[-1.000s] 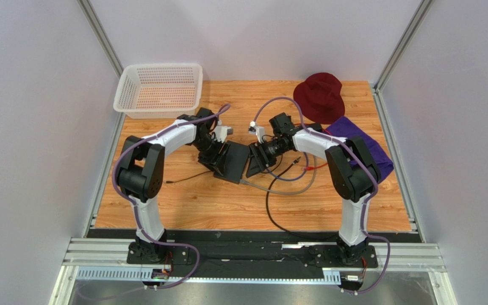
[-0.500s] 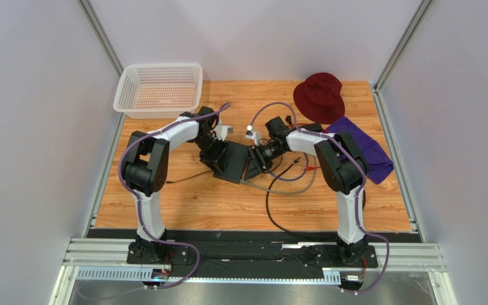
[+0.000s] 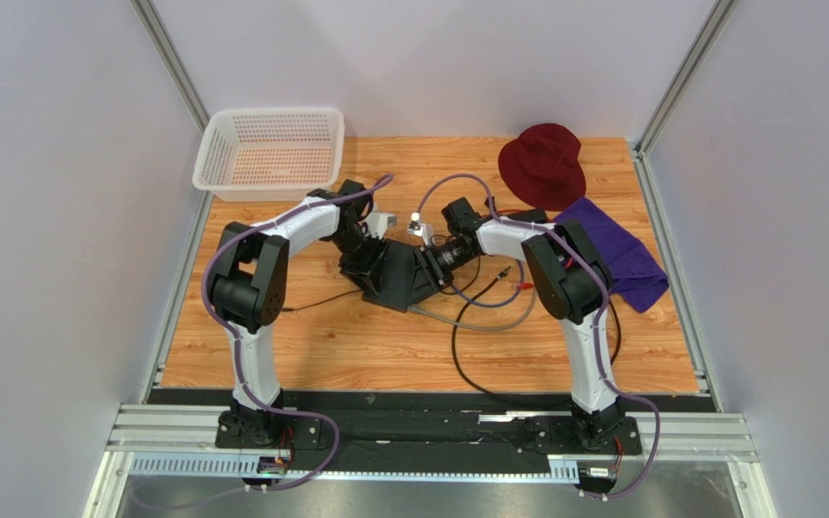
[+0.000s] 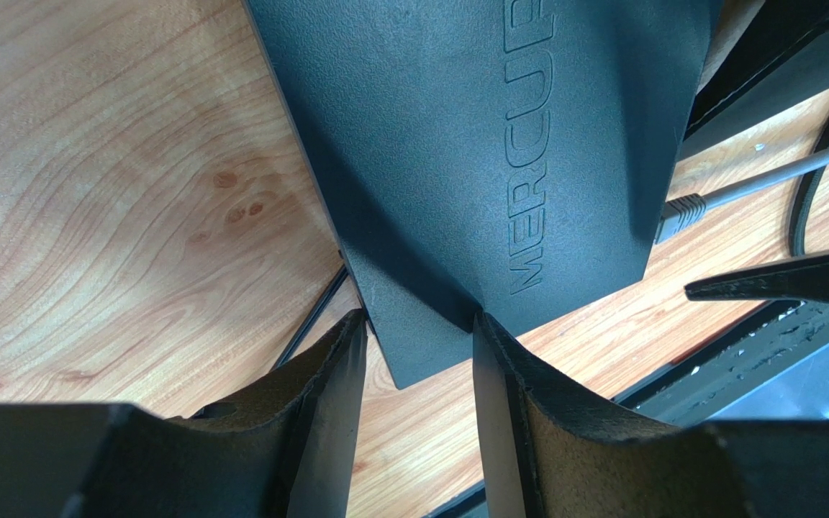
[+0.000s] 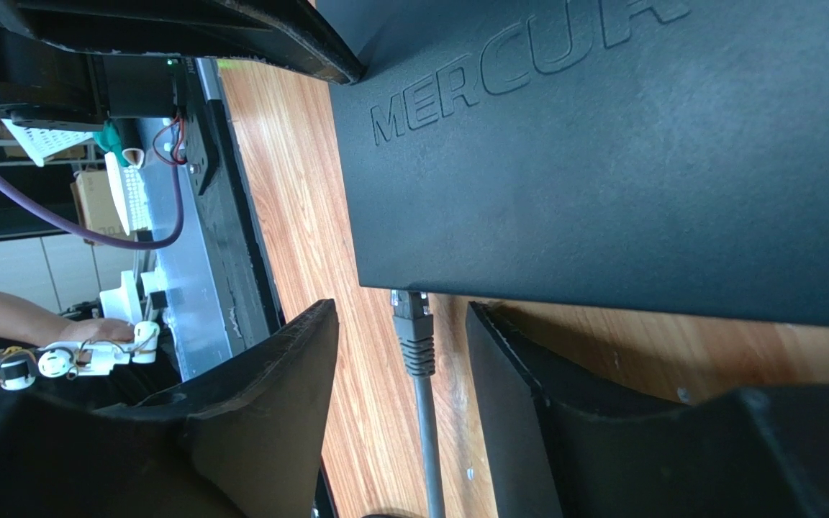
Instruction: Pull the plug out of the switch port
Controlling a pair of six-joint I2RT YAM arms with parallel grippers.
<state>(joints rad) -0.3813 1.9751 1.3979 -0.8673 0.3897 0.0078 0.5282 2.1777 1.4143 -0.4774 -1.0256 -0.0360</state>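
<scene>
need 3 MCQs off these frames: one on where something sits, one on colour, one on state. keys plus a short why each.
1. Where on the table is the white basket?
A. far left corner
B. near right corner
C. centre, between the arms

2. What colour is the hat?
A. yellow
B. dark red
C. white

3. What state is the grey plug in?
A. lying loose on the wood
B. dropped in the basket
C. seated in the switch port, between the open fingers of the right end effector

Key:
1 A: the top view shows it at the far left edge.
2 B: it is dark red and lies beside the purple cloth.
3 C: the right wrist view shows it plugged in, with a gap on each side.
</scene>
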